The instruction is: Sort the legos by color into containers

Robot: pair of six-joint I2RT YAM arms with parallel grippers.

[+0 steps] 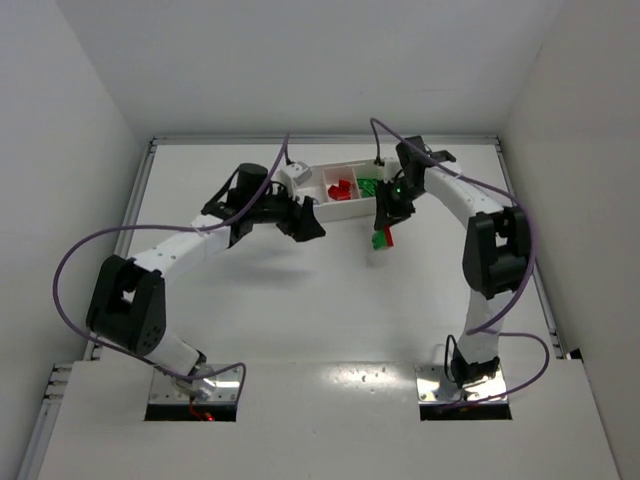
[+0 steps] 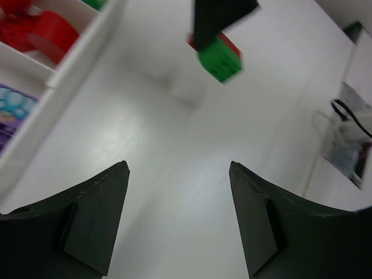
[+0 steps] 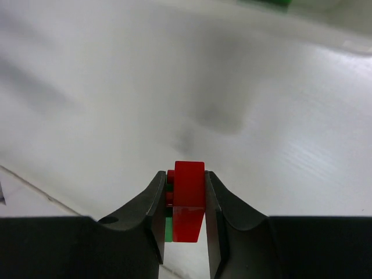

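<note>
Your right claw (image 3: 186,177) is clamped tight on a red-and-green stack of small plastic lego bricks (image 3: 189,200). In the right wrist view the red brick fills the gap between the fingers. Only a sliver of green shows behind it at the lower left, so you cannot count the joined bricks from there. The left wrist view shows the green brick more fully, with a red edge behind it and the top of the stack hidden by a dark finger. A soft shadow (image 2: 186,90) lies on the white worktop (image 1: 330,300) apart from the stack, so the stack hangs in the air. From above, it sits just in front of the right end of the long white plastic tray (image 1: 335,208), not touching it.

Your left claw (image 2: 179,171) stands partly open with nothing between its fingers, near the front of the tray's left end.

In the tray, the red legos (image 1: 340,188) lie in the middle compartment and the green legos (image 1: 370,186) in the right one. The left compartment is mostly covered by the left wrist from above. Up close you see only blurred purple and pale blue pieces (image 2: 11,110), cut off at the frame edge.
</note>
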